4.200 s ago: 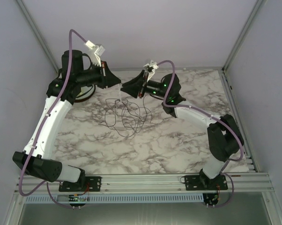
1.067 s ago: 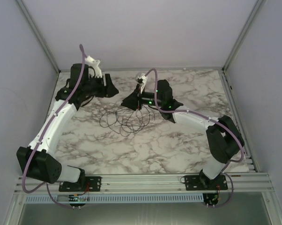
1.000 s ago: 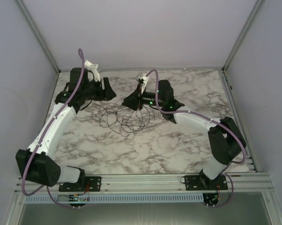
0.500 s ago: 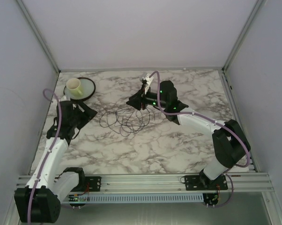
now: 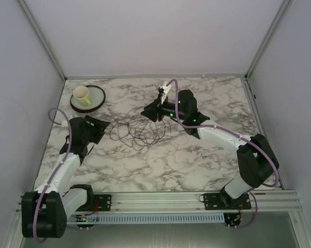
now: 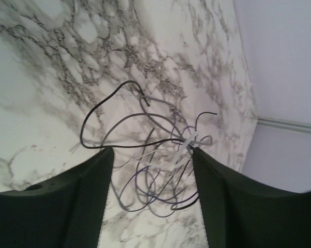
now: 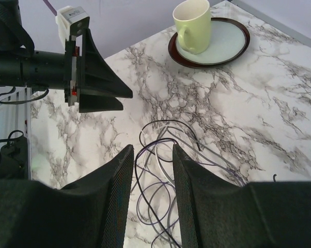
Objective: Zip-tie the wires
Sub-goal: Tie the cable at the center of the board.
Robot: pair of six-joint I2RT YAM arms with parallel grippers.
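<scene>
Two grippers are above the table [image 5: 197, 165], both with fingers apart: the left gripper [image 6: 151, 155] is hovering beside the wires [image 5: 140, 133], and the right gripper [image 7: 152, 150] is hovering at their far edge. In the far left corner a plate [image 5: 97, 96] is carrying an upright cup [image 5: 81, 94], while the wires are lying in loose loops mid-table.

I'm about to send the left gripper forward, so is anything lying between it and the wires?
Nothing visible does. Only bare table lies between the left gripper and the wires. The cup on its plate sits off toward the far left corner, and the right gripper is at the far side of the tangle.
</scene>
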